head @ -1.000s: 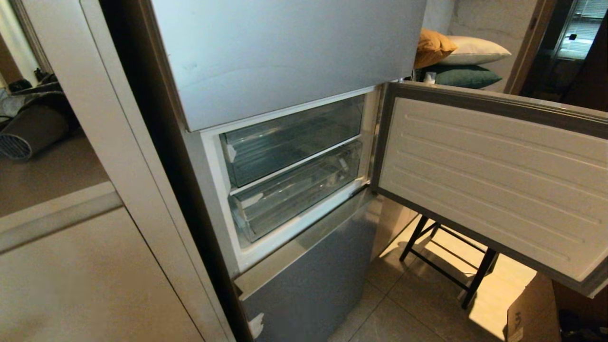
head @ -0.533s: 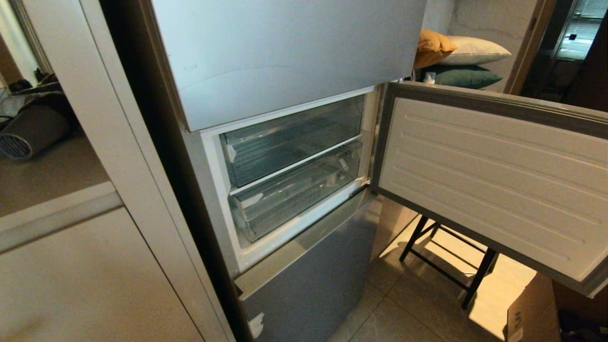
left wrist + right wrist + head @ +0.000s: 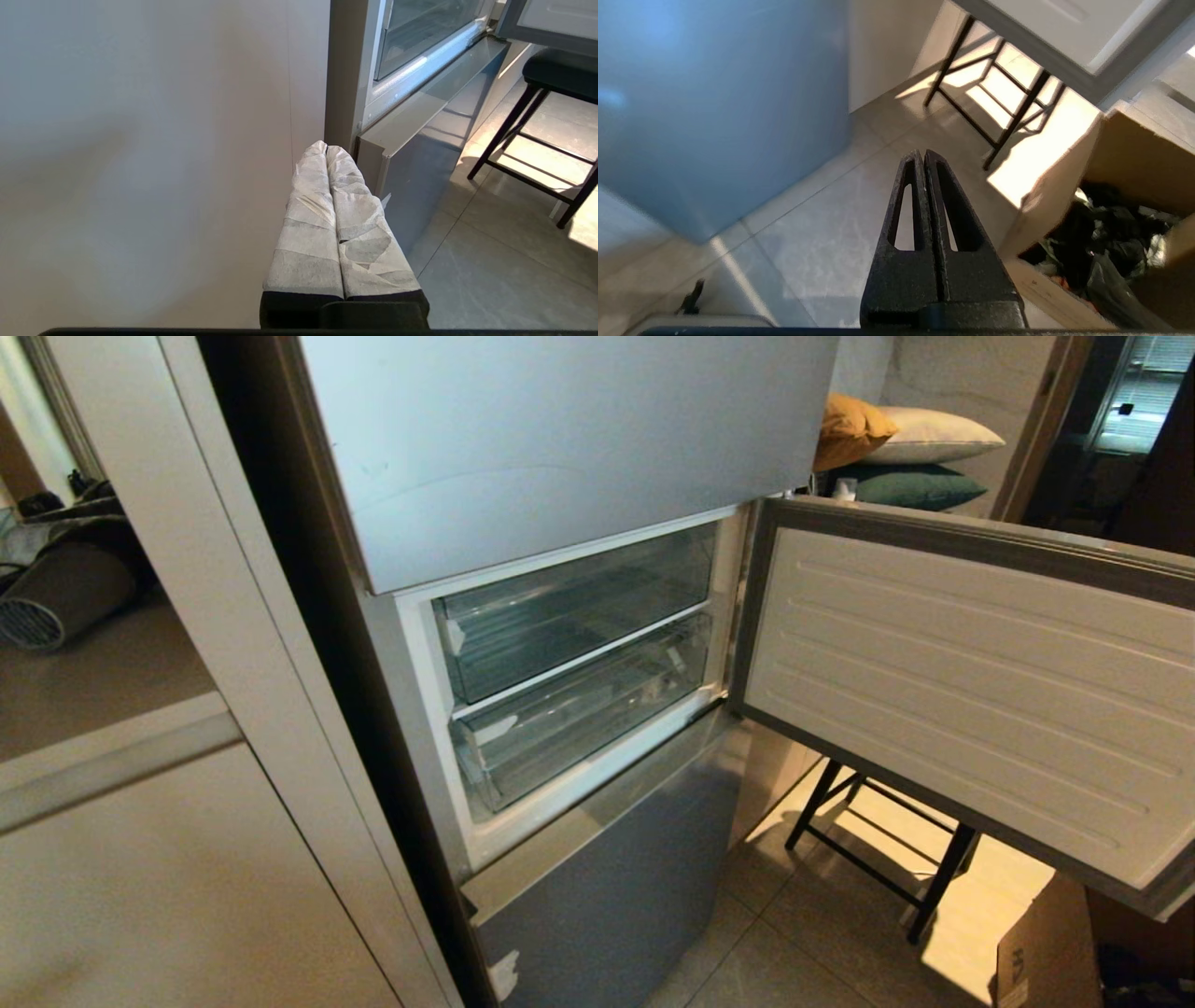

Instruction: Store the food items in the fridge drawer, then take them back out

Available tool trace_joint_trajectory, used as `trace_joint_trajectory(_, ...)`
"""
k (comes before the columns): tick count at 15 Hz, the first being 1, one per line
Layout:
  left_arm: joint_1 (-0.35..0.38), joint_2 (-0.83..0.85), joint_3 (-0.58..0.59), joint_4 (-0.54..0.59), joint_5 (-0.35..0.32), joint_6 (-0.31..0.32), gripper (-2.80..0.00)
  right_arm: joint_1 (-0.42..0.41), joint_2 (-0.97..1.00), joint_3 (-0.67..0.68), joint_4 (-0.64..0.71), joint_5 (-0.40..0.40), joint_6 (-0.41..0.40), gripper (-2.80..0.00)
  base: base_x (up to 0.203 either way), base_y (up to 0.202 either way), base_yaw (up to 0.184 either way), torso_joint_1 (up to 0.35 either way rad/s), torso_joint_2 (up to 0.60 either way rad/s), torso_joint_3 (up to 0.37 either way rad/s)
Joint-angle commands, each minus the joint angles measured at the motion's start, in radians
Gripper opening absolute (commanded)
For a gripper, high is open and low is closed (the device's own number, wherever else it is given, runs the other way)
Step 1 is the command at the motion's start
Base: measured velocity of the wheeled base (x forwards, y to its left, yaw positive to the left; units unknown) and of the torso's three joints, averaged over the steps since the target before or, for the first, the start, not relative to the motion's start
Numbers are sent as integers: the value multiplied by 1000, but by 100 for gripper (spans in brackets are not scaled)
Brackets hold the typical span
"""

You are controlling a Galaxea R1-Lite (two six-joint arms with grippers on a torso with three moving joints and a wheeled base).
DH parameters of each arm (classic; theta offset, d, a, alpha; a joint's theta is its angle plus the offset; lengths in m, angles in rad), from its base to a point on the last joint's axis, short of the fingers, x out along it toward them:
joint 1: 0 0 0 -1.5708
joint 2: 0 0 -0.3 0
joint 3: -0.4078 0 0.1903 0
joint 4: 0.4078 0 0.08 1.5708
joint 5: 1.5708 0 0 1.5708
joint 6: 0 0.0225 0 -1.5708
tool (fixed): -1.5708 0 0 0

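Note:
The silver-grey fridge has its middle door swung open to the right. Inside, two clear fridge drawers sit pushed in, an upper one and a lower one. The food items are out of view. Neither arm shows in the head view. My left gripper, its fingers wrapped in white tape, is shut and empty, low beside the fridge's bottom door. My right gripper, black, is shut and empty above the tiled floor.
A beige cabinet panel stands left of the fridge. A black stool stands under the open door. A cardboard box with dark bags sits on the floor at the right. Cushions lie behind.

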Motion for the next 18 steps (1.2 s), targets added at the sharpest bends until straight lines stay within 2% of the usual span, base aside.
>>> trace_joint_trajectory(1, 0, 0, 11, -1, 0, 0, -280, 32, -26, 3, 12, -3, 3, -280, 0, 0, 0, 0, 0, 0)
trace_joint_trajectory(6, 0, 0, 11, -1, 0, 0, -280, 71, -286, 3, 11, 1, 15, -280, 0, 0, 0, 0, 0, 0)
trace_joint_trajectory(8, 0, 0, 11, -1, 0, 0, -280, 77, -282, 4, 10, -3, 39, -280, 0, 0, 0, 0, 0, 0)
trace_joint_trajectory(15, 0, 0, 11, -1, 0, 0, -280, 77, -281, 4, 10, -2, 40, -280, 0, 0, 0, 0, 0, 0)
trace_joint_trajectory(18, 0, 0, 11, -1, 0, 0, -280, 77, -280, 4, 10, -2, 40, -280, 0, 0, 0, -101, 255, 164)
